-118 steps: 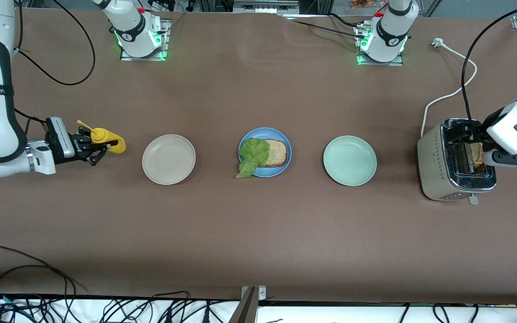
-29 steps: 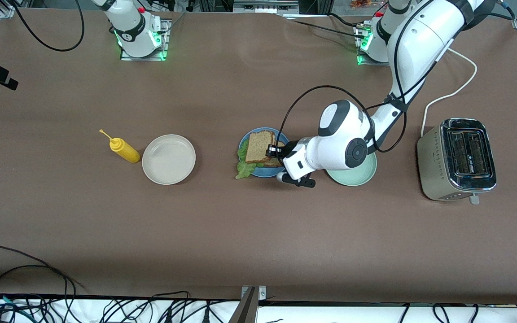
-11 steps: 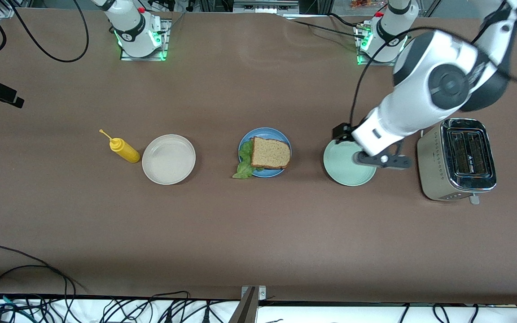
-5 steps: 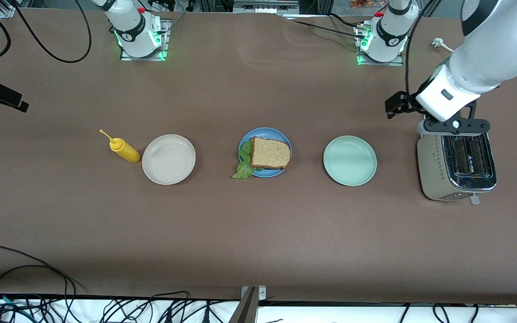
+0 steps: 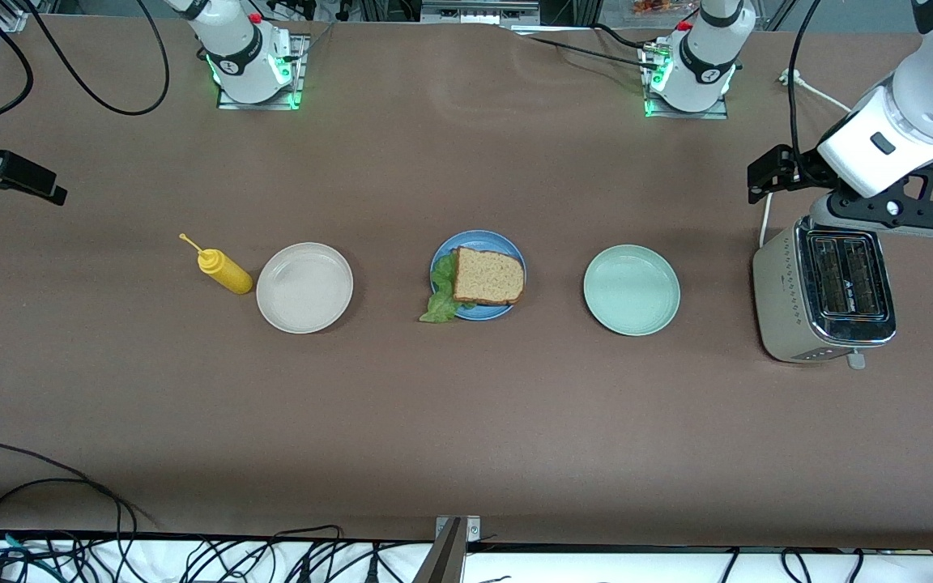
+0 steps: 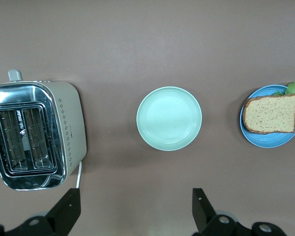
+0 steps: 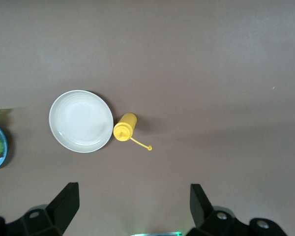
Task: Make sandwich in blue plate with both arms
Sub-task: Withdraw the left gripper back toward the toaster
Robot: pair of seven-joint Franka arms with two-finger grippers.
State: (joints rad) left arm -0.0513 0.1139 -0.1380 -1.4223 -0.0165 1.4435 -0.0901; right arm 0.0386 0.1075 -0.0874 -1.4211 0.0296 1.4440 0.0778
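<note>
Sandwich (image 5: 486, 278) bread sits on top of green lettuce (image 5: 440, 293), and it all lies in the blue plate (image 5: 475, 241) in the middle of the table (image 5: 466, 421). Beside the blue plate, toward the left arm's end, is a pale green plate (image 5: 631, 290), then a toaster (image 5: 824, 287). Toward the right arm's end are a beige plate (image 5: 304, 287) and a yellow bottle (image 5: 223, 270). The left gripper (image 6: 136, 212) hangs high over the table near the toaster, fingers wide apart, holding nothing. The right gripper (image 7: 133, 206) hangs high over its end of the table, also wide apart and holding nothing.
</note>
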